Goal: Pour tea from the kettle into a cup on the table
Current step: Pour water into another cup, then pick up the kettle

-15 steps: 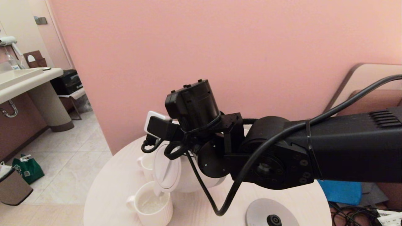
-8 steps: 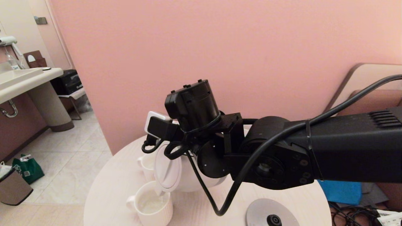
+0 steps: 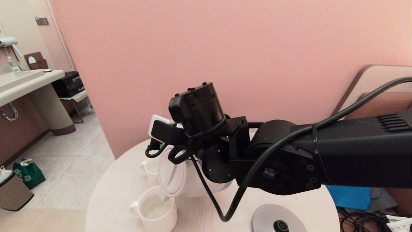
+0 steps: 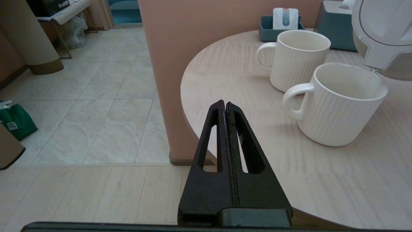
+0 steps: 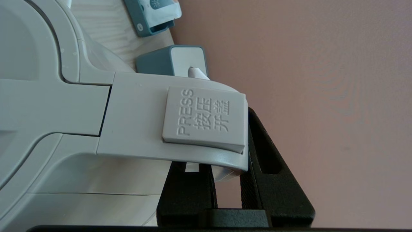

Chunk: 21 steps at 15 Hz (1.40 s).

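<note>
The right claw (image 5: pixel 228 180) is clenched on the thick side handle of the large white plastic electric kettle (image 3: pixel 193 183), its black fingers (image 5: pixel 273 180) pressed against either side of the grip just below the grey "PRESS" lid button (image 5: pixel 204 119). The kettle hangs tipped far over above the round pale wood-grain tabletop (image 3: pixel 112 193), its flat lid facing about 8 o'clock in the head view, its long axis near level and its short spout dipped over the rim of the near white ribbed mug (image 3: pixel 156 212). A second white mug (image 4: pixel 294 58) stands just beyond it. A flat grey round base disc (image 3: pixel 273 220) lies at 5 o'clock of the kettle. The left claw (image 4: pixel 224 104) hovers beyond the tabletop's edge, fingers pressed together, empty.
</note>
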Available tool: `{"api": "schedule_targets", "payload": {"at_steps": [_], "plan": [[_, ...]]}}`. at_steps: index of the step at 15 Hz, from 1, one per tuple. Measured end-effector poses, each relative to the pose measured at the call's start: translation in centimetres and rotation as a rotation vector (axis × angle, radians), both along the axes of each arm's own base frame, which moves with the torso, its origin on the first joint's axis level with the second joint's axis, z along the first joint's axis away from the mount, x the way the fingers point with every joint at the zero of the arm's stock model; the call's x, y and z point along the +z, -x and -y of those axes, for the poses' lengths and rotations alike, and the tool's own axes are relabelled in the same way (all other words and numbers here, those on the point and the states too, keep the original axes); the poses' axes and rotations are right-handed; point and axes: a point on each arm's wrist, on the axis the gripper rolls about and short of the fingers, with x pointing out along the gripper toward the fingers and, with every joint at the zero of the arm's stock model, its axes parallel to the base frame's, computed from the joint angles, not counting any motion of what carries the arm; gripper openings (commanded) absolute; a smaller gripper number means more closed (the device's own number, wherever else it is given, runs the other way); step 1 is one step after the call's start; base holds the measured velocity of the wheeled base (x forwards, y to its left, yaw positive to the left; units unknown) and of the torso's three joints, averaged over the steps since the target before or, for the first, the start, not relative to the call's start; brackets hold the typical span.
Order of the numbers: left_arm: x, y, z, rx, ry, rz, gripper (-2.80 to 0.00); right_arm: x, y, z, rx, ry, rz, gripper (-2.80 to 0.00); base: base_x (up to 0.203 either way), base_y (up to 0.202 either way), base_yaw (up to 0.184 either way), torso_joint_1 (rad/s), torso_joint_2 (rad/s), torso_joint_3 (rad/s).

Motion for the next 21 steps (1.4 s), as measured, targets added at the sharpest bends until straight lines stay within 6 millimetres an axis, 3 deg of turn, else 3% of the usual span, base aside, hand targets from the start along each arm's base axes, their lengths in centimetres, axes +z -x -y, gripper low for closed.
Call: {"api": "schedule_targets", "payload": {"at_steps": [9,21], "plan": [[0.0,0.0,0.0,0.000,0.000,0.000,-2.80,-0.8,-0.2,0.4,-0.028,-0.054,-0.025,-2.80,0.000,0.000,0.000,0.000,0.00,0.000],[0.0,0.0,0.0,0.000,0.000,0.000,-2.80,-2.8,-3.3,6.9,-0.216,-0.533,-0.074,-2.80,0.000,0.000,0.000,0.000,0.00,0.000]]}}
